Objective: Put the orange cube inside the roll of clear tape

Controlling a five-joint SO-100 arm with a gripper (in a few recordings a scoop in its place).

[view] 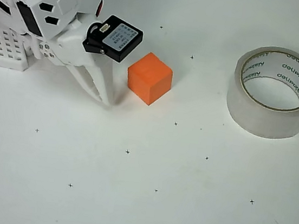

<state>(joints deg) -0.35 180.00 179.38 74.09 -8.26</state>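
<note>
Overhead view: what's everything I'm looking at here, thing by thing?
orange cube: one, bright orange, left of centre on the table, just right of the robot's jaws and apart from the tape.
roll of clear tape: one, whitish translucent with a pale core printed in dark letters, at the right, lying flat with its hole facing up and nothing inside it.
table: one, white, sprinkled with small dark cross marks.
perforated block: one, white with rows of small holes, at the left edge.
robot arm: one, white with a black motor box, top left.
gripper: one, white; its jaws point down toward the table just left of the cube, holding nothing; whether they are open is unclear.
</note>
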